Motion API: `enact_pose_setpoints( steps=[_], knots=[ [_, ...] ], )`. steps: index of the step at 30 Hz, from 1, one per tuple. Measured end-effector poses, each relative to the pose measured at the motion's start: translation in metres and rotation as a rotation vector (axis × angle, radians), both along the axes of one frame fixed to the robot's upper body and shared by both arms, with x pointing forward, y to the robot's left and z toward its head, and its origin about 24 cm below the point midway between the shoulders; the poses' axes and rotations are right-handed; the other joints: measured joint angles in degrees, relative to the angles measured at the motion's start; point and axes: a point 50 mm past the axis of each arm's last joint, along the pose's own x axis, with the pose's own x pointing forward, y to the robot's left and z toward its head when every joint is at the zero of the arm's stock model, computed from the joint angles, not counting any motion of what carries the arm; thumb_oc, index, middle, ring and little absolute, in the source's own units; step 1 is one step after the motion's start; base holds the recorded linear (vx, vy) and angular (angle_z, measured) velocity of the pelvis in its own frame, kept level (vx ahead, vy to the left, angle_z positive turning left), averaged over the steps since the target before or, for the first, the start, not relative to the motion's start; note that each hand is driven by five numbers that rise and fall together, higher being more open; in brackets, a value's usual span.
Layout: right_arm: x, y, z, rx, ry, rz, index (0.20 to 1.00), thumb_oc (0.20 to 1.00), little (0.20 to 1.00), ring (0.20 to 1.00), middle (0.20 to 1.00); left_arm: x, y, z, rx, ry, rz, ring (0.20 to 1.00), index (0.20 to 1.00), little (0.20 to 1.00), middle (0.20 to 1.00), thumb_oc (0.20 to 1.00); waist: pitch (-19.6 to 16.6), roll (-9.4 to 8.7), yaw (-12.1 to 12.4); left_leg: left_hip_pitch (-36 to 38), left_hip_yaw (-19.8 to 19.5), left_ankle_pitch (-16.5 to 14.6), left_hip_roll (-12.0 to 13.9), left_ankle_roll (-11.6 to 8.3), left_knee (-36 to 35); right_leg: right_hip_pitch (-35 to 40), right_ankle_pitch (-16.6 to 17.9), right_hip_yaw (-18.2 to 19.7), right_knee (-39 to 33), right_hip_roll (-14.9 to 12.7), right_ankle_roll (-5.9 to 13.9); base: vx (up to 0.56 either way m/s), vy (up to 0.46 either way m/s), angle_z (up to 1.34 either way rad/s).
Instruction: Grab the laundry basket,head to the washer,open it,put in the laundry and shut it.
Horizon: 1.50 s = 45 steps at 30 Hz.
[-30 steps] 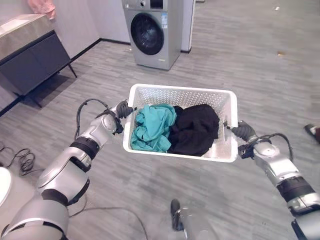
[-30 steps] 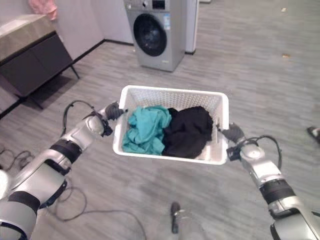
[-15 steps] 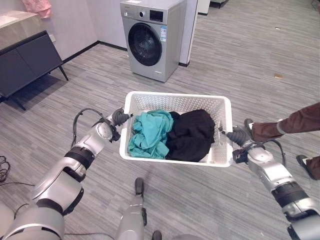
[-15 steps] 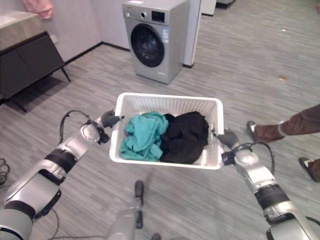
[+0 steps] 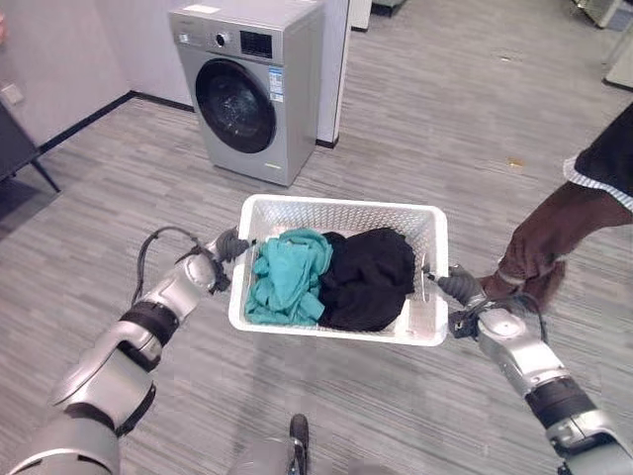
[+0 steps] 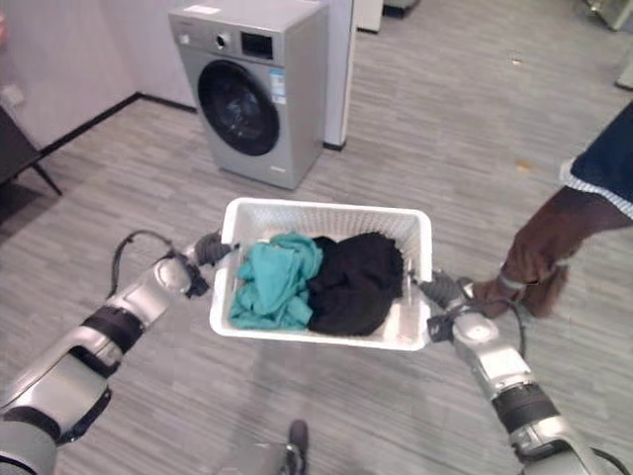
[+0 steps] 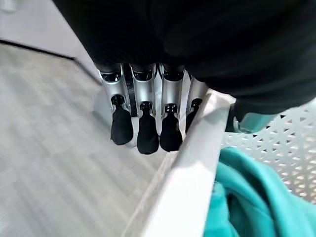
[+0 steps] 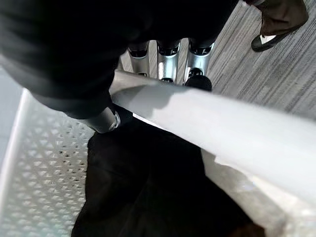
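I hold a white perforated laundry basket (image 5: 341, 204) off the floor between both hands. Inside it, a teal garment (image 5: 285, 279) lies on the left and a black garment (image 5: 370, 277) on the right. My left hand (image 5: 227, 244) is shut on the left rim; its fingers (image 7: 142, 126) curl down beside that rim (image 7: 190, 177). My right hand (image 5: 458, 288) is shut on the right rim, with its fingers (image 8: 168, 57) hooked past the rim (image 8: 222, 129) above the black garment (image 8: 148, 192). The grey washer (image 5: 247, 89) stands ahead to the left with its round door closed.
A person's trousered leg stands at the right, close beside my right hand. Their shoe (image 8: 276, 29) is on the floor behind it. A dark cabinet leg (image 5: 25, 163) stands at the far left. Grey plank floor lies between basket and washer.
The view has shifted: the washer now appears closer and further left, and the dark cabinet has slid almost out. The person's leg has come in beside my right hand. Both hands keep hold of the basket.
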Motion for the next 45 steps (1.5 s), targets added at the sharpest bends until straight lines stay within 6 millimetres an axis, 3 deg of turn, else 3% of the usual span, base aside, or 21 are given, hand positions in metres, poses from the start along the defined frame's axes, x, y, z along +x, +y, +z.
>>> enact_pose_setpoints(
  steps=[2,4,5,6,9,11,12,13,15,16,17,18,19,21,22,25,26,29,31,36,45],
  knots=[
    [0.007,-0.002,0.011,-0.022,-0.029,0.005,0.2,0.2,0.2,0.2,0.2,0.009,-0.006,0.024,-0.001,-0.067,-0.009,0.2,0.2,0.2,0.2,0.2,2.18,2.84,-1.64,7.27,-3.03,-0.97,2.91,-3.25,-3.6,-6.64,-0.44,-4.42,-13.06,1.78,-0.76,0.53,-0.017,0.28],
    [0.01,-0.003,0.017,-0.029,-0.045,0.008,0.2,0.2,0.2,0.2,0.2,0.01,-0.005,0.036,0.003,-0.105,-0.021,0.2,0.2,0.2,0.2,0.2,2.16,2.53,-1.9,9.92,-2.16,-1.85,3.23,-6.42,-3.55,-7.78,2.96,-7.45,-30.3,1.94,-3.08,0.45,-0.136,0.24],
    [0.01,-0.003,0.018,-0.03,-0.046,0.008,0.2,0.2,0.2,0.2,0.2,0.009,-0.005,0.037,0.004,-0.108,-0.024,0.2,0.2,0.2,0.2,0.2,2.1,2.44,-1.88,10.24,-2.12,-2.14,3.05,-6.91,-3.41,-7.83,3.8,-7.53,-32.01,2.05,-3.33,0.65,-0.208,0.39],
    [0.012,-0.005,0.023,-0.038,-0.066,0.006,0.2,0.2,0.2,0.2,0.2,0.01,-0.007,0.04,-0.011,-0.124,-0.032,0.2,0.2,0.2,0.2,0.2,1.23,3.05,-2.78,12.74,-5.05,-6.56,4.01,-9.43,-2.9,-9.42,10.97,-2.33,-44.62,3.84,-1.95,0.34,-0.113,0.65],
    [0.01,-0.008,0.024,-0.045,-0.071,0.002,0.2,0.2,0.2,0.2,0.2,0.012,-0.017,0.038,-0.023,-0.132,-0.035,0.2,0.2,0.2,0.2,0.2,0.55,1.91,-3.11,15.43,-7.75,-10.54,4.59,-12.33,-2.79,-9.17,15.71,4.79,-57.66,2.07,-0.31,0.57,-0.23,0.64],
    [-0.001,-0.017,0.015,-0.051,-0.038,-0.023,0.2,0.2,0.2,0.2,0.2,0.013,-0.026,0.022,-0.03,-0.094,-0.021,0.2,0.2,0.2,0.2,0.2,0.04,4.09,-4.48,16.59,-10.94,-13.14,9.1,-15.43,-1.52,-7.38,21.76,5.63,-54.03,4.47,1.42,0.48,-0.259,1.22],
    [-0.002,-0.022,0.011,-0.059,-0.014,-0.037,0.2,0.2,0.2,0.2,0.2,0.013,-0.031,0.019,-0.027,-0.079,-0.032,0.2,0.2,0.2,0.2,0.2,0.15,4.02,-6.08,16.92,-9.97,-12.04,10.11,-17.22,-0.63,-6.52,23.92,4.71,-51.96,5.29,-2.49,0.53,-0.367,1.3],
    [-0.003,-0.028,0.012,-0.073,-0.012,-0.049,0.2,0.2,0.2,0.2,0.2,0.012,-0.035,0.013,-0.033,-0.065,-0.042,0.2,0.2,0.2,0.2,0.2,0.4,4.87,-6.08,18.71,-8.33,-9.32,12.0,-18.57,-1.47,-6.26,21.04,3.48,-48.53,6.9,-6.46,0.39,-0.273,0.73],
    [0.001,-0.028,0.016,-0.076,-0.018,-0.045,0.2,0.2,0.2,0.2,0.2,0.012,-0.033,0.009,-0.033,-0.051,-0.032,0.2,0.2,0.2,0.2,0.2,0.46,4.88,-5.86,20.56,-8.78,-6.78,14.53,-19.86,0.97,-5.12,16.33,2.0,-43.25,8.72,-8.13,0.41,-0.457,0.07],
    [0.005,-0.027,0.022,-0.077,-0.037,-0.04,0.2,0.2,0.2,0.2,0.2,0.011,-0.03,0.01,-0.041,-0.059,-0.025,0.2,0.2,0.2,0.2,0.2,0.49,4.8,-5.82,20.43,-8.31,-7.09,15.52,-19.88,3.72,-4.36,14.98,2.28,-41.91,9.51,-8.07,0.42,-0.62,0.08],
    [0.009,-0.03,0.027,-0.076,-0.051,-0.048,0.2,0.2,0.2,0.2,0.2,0.011,-0.032,0.015,-0.053,-0.073,-0.042,0.2,0.2,0.2,0.2,0.2,0.82,4.51,-6.36,15.49,-8.51,-3.53,16.22,-19.55,16.54,-1.96,12.56,0.95,-41.67,11.39,-10.23,0.26,-0.469,-0.02],
    [0.011,-0.032,0.03,-0.078,-0.058,-0.051,0.2,0.2,0.2,0.2,0.2,0.01,-0.033,0.019,-0.05,-0.089,-0.058,0.2,0.2,0.2,0.2,0.2,1.05,4.14,-5.79,10.92,-8.97,-3.04,17.25,-16.74,27.34,-0.71,12.2,1.35,-41.9,11.88,-10.66,0.24,-0.452,-0.15],
    [0.014,-0.028,0.034,-0.059,-0.074,-0.045,0.2,0.2,0.2,0.2,0.2,0.009,-0.027,0.023,-0.044,-0.099,-0.051,0.2,0.2,0.2,0.2,0.2,1.04,4.06,-5.14,6.93,-9.27,-3.3,18.32,-16.27,36.05,0.36,12.01,1.62,-42.14,13.46,-10.74,0.15,-0.282,-0.37],
    [0.018,-0.021,0.041,-0.028,-0.109,-0.025,0.2,0.2,0.2,0.2,0.2,0.01,-0.018,0.034,-0.04,-0.128,-0.042,0.2,0.2,0.2,0.2,0.2,1.03,2.84,-4.94,-2.02,-10.87,5.83,19.78,-13.68,45.51,3.46,10.26,0.75,-43.93,15.84,-13.49,0.2,-0.308,-0.24],
    [0.018,-0.019,0.04,-0.018,-0.112,-0.025,0.2,0.2,0.2,0.2,0.2,0.01,-0.016,0.037,-0.047,-0.135,-0.039,0.2,0.2,0.2,0.2,0.2,1.32,1.89,-4.91,-4.27,-10.39,5.98,19.97,-13.89,45.76,4.68,9.97,0.53,-44.49,16.05,-14.4,0.3,-0.292,-0.01],
    [0.011,-0.018,0.026,0.063,-0.087,-0.057,0.2,0.2,0.2,0.2,0.2,0.009,-0.018,0.032,-0.056,-0.114,-0.048,0.2,0.2,0.2,0.2,0.2,1.92,-0.84,-5.03,-7.6,-3.5,0.21,20.66,-14.93,29.86,9.18,11.08,-0.88,-50.09,15.27,-15.17,0.18,-0.045,0.37],
    [0.007,-0.021,0.02,0.066,-0.07,-0.075,0.2,0.2,0.2,0.2,0.2,0.009,-0.025,0.026,-0.068,-0.097,-0.059,0.2,0.2,0.2,0.2,0.2,1.99,-0.97,-4.79,-8.61,-0.66,0.2,18.15,-16.96,13.98,10.45,11.02,-2.53,-52.36,14.63,-15.01,0.14,-0.003,0.62],
    [0.005,-0.021,0.012,0.072,-0.048,-0.089,0.2,0.2,0.2,0.2,0.2,0.007,-0.024,0.013,-0.062,-0.055,-0.043,0.2,0.2,0.2,0.2,0.2,2.08,-1.11,-3.39,-9.45,0.09,3.33,16.55,-20.33,0.82,12.01,10.81,-3.44,-53.56,15.04,-14.5,0.17,0.04,0.26],
    [0.006,-0.016,0.008,0.093,-0.04,-0.087,0.2,0.2,0.2,0.2,0.2,0.003,-0.016,0.001,-0.056,-0.021,-0.024,0.2,0.2,0.2,0.2,0.2,2.12,-1.03,-1.6,-6.79,-3.28,4.18,15.2,-19.86,-2.74,14.06,10.51,-2.05,-54.47,14.96,-14.03,0.13,0.035,-0.22],
    [0.003,-0.02,0.005,0.104,-0.043,-0.107,0.2,0.2,0.2,0.2,0.2,0.003,-0.022,0.0,-0.065,-0.021,-0.044,0.2,0.2,0.2,0.2,0.2,1.76,1.13,-3.29,4.5,-2.86,4.89,14.33,-18.56,-5.1,16.65,8.97,-3.32,-55.33,14.62,-11.53,0.11,0.088,0.14],
    [0.001,-0.021,-0.007,0.163,-0.028,-0.151,0.2,0.2,0.2,0.2,0.2,0.0,-0.025,-0.007,-0.068,-0.003,-0.053,0.2,0.2,0.2,0.2,0.2,0.98,2.86,-1.48,6.85,-1.75,5.74,9.79,-16.08,-8.67,16.79,8.35,-2.24,-55.03,9.85,-6.81,0.07,0.07,0.01]
  ],
)
